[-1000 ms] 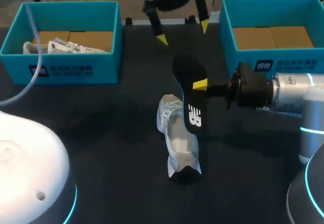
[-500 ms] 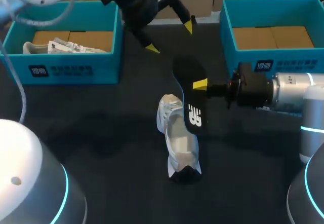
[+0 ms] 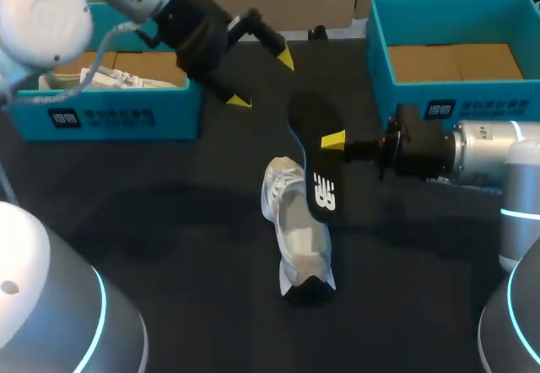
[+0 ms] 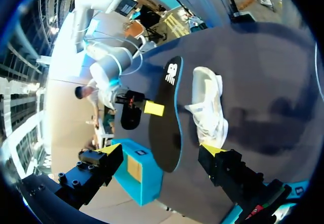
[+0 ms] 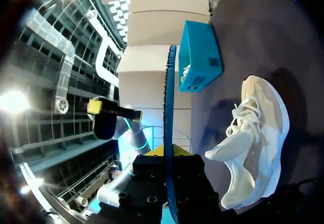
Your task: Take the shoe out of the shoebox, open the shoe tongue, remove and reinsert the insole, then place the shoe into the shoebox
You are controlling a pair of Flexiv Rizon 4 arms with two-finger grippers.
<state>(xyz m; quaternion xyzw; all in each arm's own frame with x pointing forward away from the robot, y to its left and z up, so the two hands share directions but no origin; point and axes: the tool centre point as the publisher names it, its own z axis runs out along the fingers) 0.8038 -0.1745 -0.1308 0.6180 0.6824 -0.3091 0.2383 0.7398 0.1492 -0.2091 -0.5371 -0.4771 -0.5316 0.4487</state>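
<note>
A white shoe (image 3: 297, 236) lies on the dark table, toe away from me. Just above it my right gripper (image 3: 334, 142) is shut on a black insole (image 3: 315, 166) with a blue edge, held flat over the shoe's far end. The right wrist view shows the insole (image 5: 166, 112) edge-on between the right gripper (image 5: 167, 152) fingers, with the shoe (image 5: 255, 143) beside it. My left gripper (image 3: 263, 78) hangs open and empty behind the insole, near the left shoebox (image 3: 110, 118). From the left gripper (image 4: 161, 149), the insole (image 4: 169, 122) and shoe (image 4: 208, 107) lie ahead.
The left shoebox holds another white shoe (image 3: 114, 78). A second teal shoebox (image 3: 405, 94) at the back right shows only its brown cardboard floor. My right arm's wrist (image 3: 422, 149) stretches across in front of it.
My left arm has swung from the back middle of the table toward the left, its gripper staying open. The right gripper, insole and shoe have not moved.
</note>
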